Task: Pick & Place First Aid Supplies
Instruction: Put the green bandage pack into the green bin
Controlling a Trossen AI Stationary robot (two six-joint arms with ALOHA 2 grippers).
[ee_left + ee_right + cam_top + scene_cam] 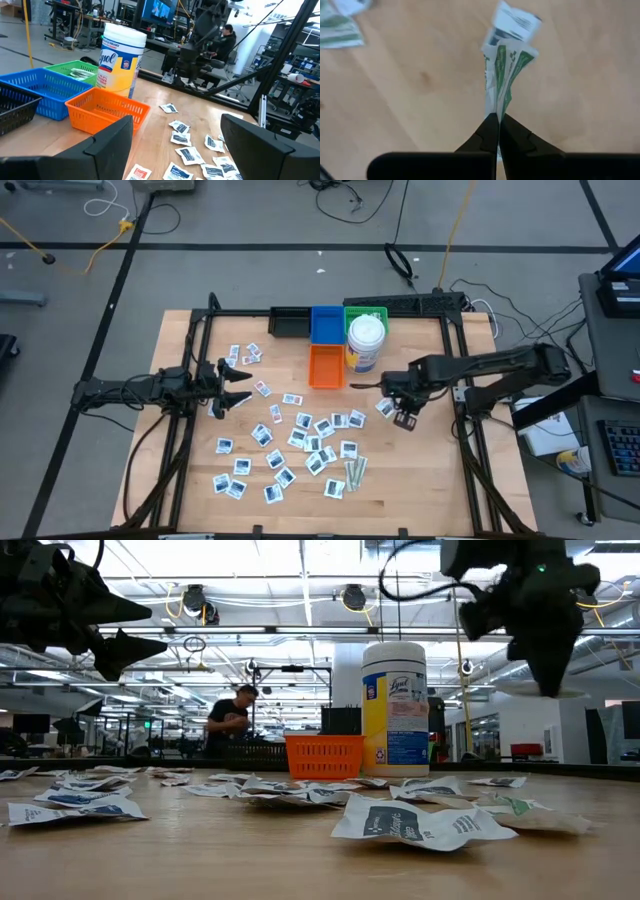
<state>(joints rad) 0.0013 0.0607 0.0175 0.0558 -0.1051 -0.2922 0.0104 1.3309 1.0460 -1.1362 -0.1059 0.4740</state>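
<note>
Dozens of small white square packets (300, 442) with blue, dark or red print lie flat and scattered on the wooden table, with narrow pale green strips (355, 472) among them. My right gripper (404, 418) hangs over the table's right part, right of the canister, shut on a white packet with green print (507, 70). A dark-printed packet (515, 22) shows just beyond it. My left gripper (235, 385) hovers open over the table's left part, beside a red-printed packet (262, 388); in the left wrist view (176, 120) nothing lies between its fingers. My right gripper pinches the green-printed packet by its middle between its two fingertips (490, 125), coming from above and pointing down. The packet is creased lengthwise and sticks out sideways from the fingertips, roughly level. In the low view the gripper (553, 680) stands well above the tabletop.
At the table's far middle stand a black basket (290, 323), a blue basket (326, 323), a green basket (366, 312) and an orange basket (327, 365), with a white-and-yellow wipes canister (366, 343) beside them. A black frame (455, 330) rims the table. A person sits in the room beyond.
</note>
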